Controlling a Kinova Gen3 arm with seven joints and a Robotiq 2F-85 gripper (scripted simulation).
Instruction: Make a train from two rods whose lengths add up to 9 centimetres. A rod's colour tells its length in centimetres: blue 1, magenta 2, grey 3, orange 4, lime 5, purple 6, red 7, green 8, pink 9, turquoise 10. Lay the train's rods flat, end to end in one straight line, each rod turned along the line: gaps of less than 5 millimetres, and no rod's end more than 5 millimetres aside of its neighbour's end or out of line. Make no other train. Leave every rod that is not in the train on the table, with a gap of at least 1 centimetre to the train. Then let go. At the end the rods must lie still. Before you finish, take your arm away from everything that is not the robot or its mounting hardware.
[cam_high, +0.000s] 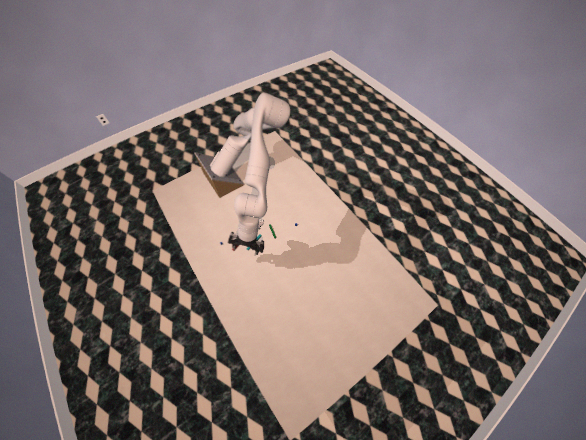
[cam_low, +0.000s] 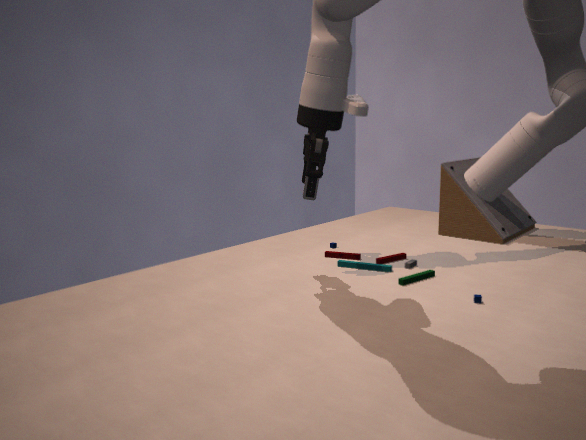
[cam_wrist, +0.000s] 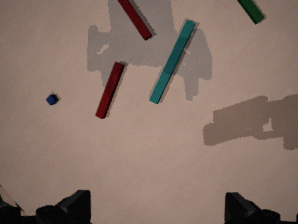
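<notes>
Since green rod looks light, hard, pinch its middle | inside table edges | gripper wide open, empty

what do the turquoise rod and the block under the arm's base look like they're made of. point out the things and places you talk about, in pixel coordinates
The turquoise rod (cam_low: 364, 266) (cam_wrist: 172, 62) could be painted wood or plastic: its colour is even, with no grain or bright glints showing.

The wedge-shaped block (cam_high: 222, 189) (cam_low: 460, 215) looks like wood, or a wood-look veneer, with a dull finish: its side is brown and faintly streaked. Its sloping top is grey, perhaps a metal plate, with dark bolt-like dots near its corners.
</notes>
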